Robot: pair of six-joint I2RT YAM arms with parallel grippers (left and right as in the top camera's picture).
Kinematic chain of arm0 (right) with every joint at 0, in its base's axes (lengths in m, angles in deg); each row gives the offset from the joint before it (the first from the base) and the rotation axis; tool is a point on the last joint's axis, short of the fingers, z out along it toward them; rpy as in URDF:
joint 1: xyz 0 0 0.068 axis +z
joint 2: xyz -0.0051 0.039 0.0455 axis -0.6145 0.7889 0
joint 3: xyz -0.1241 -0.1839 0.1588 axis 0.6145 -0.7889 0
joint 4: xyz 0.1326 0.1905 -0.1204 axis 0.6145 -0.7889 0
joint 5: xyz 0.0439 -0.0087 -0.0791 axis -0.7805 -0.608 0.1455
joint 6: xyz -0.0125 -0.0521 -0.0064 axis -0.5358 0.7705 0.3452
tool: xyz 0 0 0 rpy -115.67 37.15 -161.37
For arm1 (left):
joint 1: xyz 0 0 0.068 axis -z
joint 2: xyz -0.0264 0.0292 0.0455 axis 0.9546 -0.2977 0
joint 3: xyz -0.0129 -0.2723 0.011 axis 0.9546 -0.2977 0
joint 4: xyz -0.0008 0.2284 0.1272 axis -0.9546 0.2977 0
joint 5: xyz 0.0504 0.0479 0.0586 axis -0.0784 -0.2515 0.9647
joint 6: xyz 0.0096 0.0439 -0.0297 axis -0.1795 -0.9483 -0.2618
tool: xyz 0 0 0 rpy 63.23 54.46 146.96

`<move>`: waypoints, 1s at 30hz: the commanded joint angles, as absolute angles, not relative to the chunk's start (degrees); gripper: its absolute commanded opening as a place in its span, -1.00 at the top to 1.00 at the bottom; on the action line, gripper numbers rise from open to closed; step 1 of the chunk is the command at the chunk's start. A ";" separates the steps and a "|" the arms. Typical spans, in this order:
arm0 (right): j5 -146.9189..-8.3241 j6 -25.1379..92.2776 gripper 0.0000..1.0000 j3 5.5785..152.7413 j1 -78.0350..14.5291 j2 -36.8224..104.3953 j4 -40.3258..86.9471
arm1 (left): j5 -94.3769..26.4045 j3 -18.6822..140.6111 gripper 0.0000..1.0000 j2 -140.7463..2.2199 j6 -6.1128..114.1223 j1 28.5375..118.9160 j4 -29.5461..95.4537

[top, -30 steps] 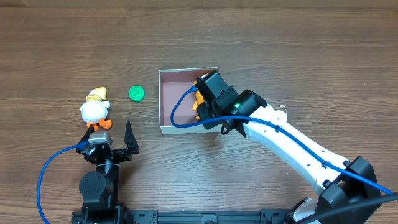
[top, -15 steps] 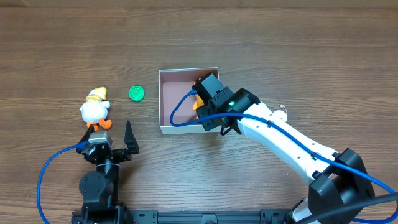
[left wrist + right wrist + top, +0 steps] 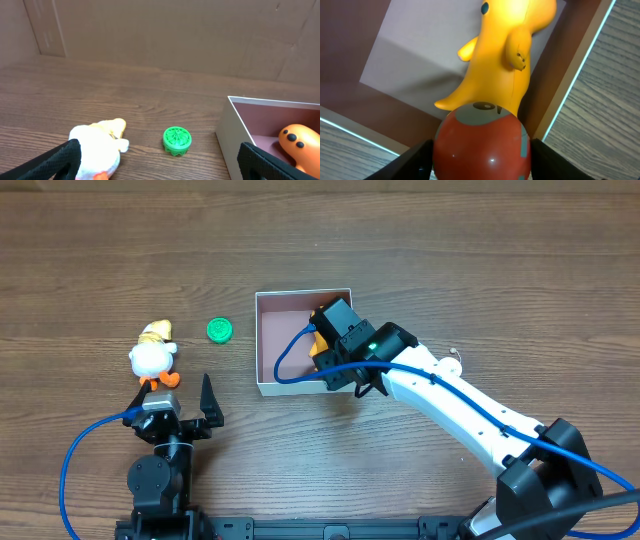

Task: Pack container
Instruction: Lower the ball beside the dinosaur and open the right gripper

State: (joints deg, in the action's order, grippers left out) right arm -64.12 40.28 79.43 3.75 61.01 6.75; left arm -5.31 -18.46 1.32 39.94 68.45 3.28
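While inside container — orange toy

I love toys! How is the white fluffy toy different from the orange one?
The white fluffy toy lies on the table, outside the container; the orange toy lies inside it. The white one looks fuzzy, the orange one smooth. Both are small toys.

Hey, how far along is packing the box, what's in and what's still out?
One done: the orange toy lies inside the box. In hand: the right gripper hangs over it, fingers either side of a red ball; whether it grips is unclear. Left: the white duck and the green disc sit on the table outside the box, near the open, empty left gripper.
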 commanded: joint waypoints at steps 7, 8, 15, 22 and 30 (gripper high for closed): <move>-63.62 40.48 -0.36 82.30 3.82 60.86 6.71 | -6.18 -18.59 -1.00 1.74 40.46 68.19 3.20; -63.64 40.48 -0.35 82.86 3.82 60.86 6.40 | -6.21 -18.59 -1.00 1.74 40.46 68.19 3.20; -63.67 40.45 0.41 83.80 3.82 60.68 5.70 | -6.18 -18.59 -1.00 1.74 40.46 68.19 3.20; -63.67 40.41 0.92 83.74 3.82 60.70 4.61 | -6.21 -18.59 -1.00 1.74 40.46 68.19 3.20; -63.67 40.41 0.92 82.38 3.82 61.14 5.68 | -6.21 -18.59 -1.00 1.74 40.46 68.19 3.20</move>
